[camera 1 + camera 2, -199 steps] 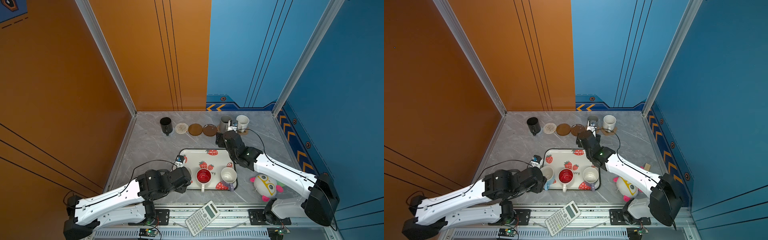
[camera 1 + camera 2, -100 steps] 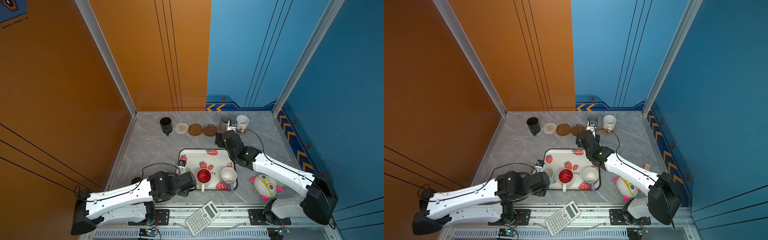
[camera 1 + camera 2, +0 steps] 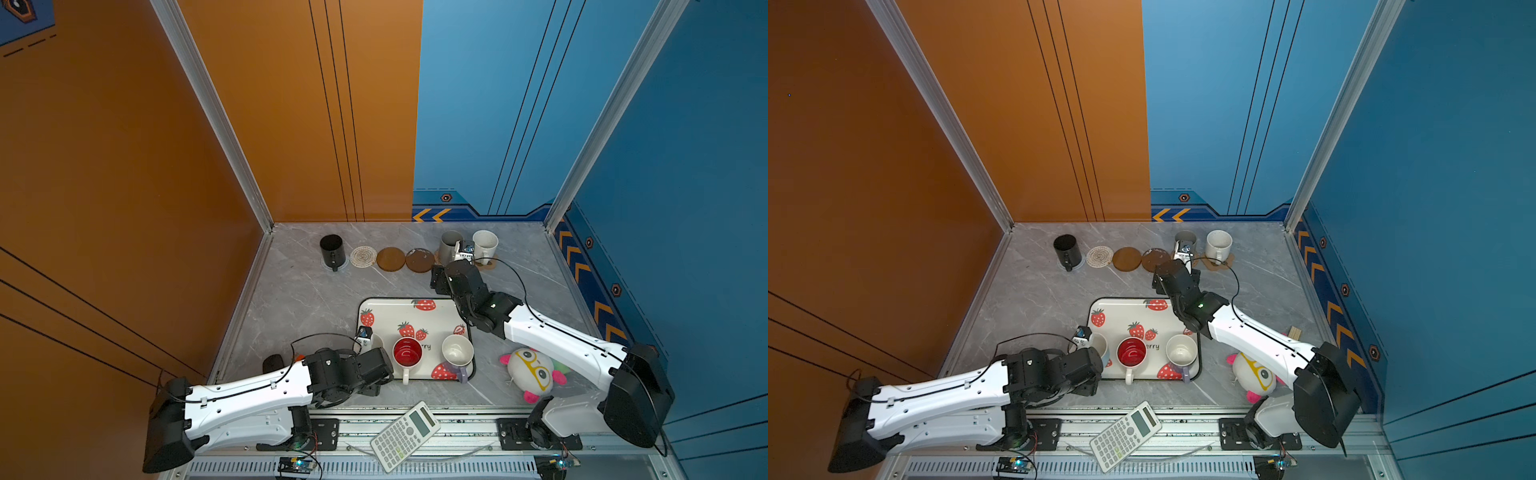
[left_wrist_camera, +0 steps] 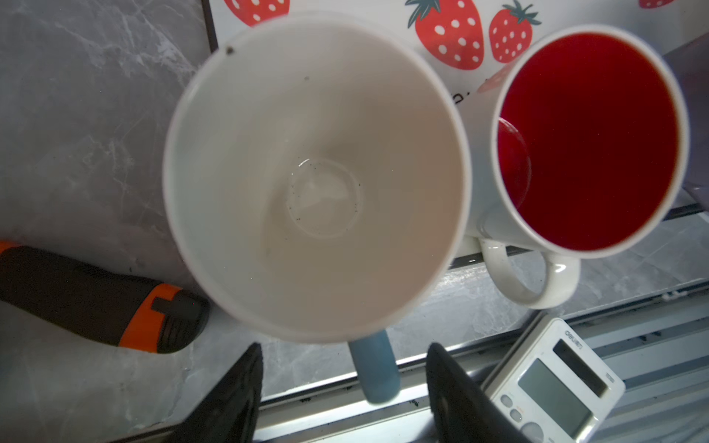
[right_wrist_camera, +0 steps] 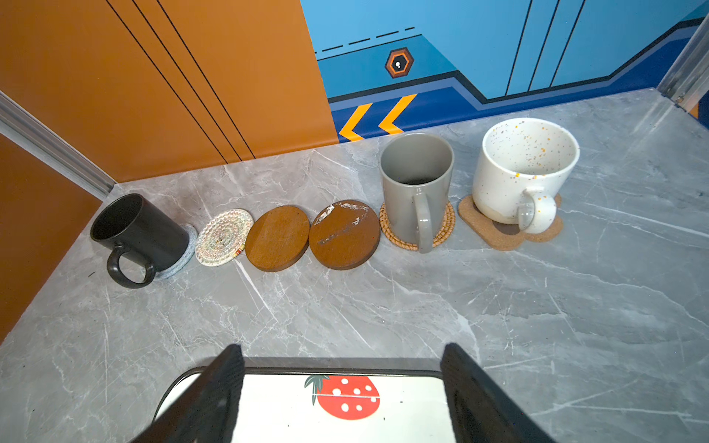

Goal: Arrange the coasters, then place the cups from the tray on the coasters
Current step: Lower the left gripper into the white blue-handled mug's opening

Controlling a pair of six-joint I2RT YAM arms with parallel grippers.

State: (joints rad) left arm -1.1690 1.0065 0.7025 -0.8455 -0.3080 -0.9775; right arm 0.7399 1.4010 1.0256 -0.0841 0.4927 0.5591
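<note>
Left gripper (image 4: 343, 356) open, jaws either side of blue mug (image 4: 314, 176) handle, no grip. Mug just ahead, on tray (image 3: 399, 309) corner, red-inside mug (image 4: 587, 142) beside it. Right gripper (image 5: 341, 351) open, empty, over tray's far edge. Three bare coasters (image 5: 278, 237) beyond.

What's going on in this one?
Mugs are going from a strawberry-print white tray onto coasters. The black mug, grey mug and speckled off-white mug stand on theirs; a white woven coaster and two brown discs are bare. The open left hand straddles the handle of the light blue mug on the tray, beside the red-lined white mug and lavender mug. The right hand hovers open and empty.
</note>
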